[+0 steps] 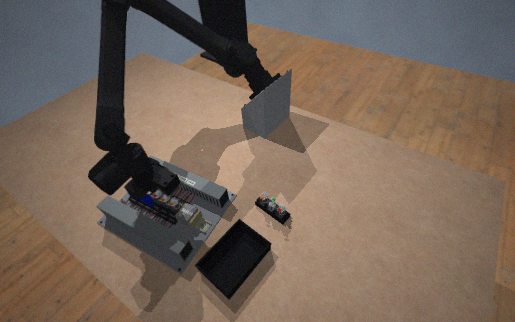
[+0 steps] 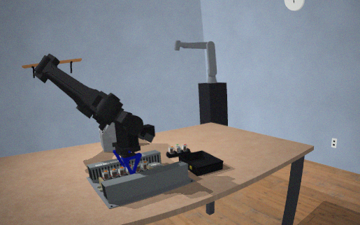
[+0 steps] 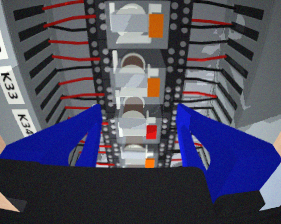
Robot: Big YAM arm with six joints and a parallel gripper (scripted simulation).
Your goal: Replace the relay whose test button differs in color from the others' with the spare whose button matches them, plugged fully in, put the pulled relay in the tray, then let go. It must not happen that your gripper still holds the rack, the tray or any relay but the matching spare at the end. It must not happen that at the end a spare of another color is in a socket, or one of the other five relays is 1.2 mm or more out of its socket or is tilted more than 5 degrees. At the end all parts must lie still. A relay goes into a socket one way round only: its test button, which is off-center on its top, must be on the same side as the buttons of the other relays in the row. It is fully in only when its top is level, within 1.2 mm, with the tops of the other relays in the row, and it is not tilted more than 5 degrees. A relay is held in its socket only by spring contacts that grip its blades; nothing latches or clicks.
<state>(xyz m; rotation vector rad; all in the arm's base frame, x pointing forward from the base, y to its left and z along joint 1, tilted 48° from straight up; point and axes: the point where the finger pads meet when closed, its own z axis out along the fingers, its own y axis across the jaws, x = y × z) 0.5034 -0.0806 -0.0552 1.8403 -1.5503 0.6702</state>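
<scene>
Partly, the gripper (image 1: pixel 147 201) (image 2: pixel 131 172) (image 3: pixel 139 111) is hiding the relay row's lower end; its fingers are standing apart, apparently unclenched, flanking the red-buttoned relay (image 3: pixel 136 125). Three spares are occupying their rack (image 1: pixel 272 213) (image 2: pixel 177 154); the tray (image 1: pixel 213 277) (image 2: pixel 205 169) is holding nothing.

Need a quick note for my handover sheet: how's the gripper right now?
Gripper: open, nothing held, fingers either side of the red-button relay.
</scene>
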